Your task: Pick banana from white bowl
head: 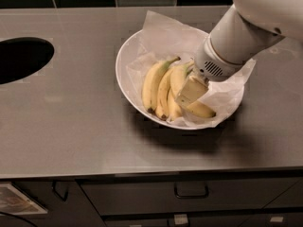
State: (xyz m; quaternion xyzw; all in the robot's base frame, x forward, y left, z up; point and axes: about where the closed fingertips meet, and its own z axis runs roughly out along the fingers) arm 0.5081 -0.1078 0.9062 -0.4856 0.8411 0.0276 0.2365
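Note:
The white bowl (122, 77) sits in the middle of the steel counter, lined with crumpled white paper (163, 37). Several yellow bananas lie in it. The banana (202, 109), the thickest and most curved one, lies at the right of the bunch with its greenish stem pointing up toward the arm. Slimmer bananas (153, 82) lie to its left. My gripper (190, 92) reaches down from the upper right into the bowl and sits right on the middle of the banana, hiding that part of it.
A dark round hole (21, 58) is cut into the counter (71, 126) at the left. Dark tiles run along the back wall. Drawers with handles (191, 192) are below the counter's front edge.

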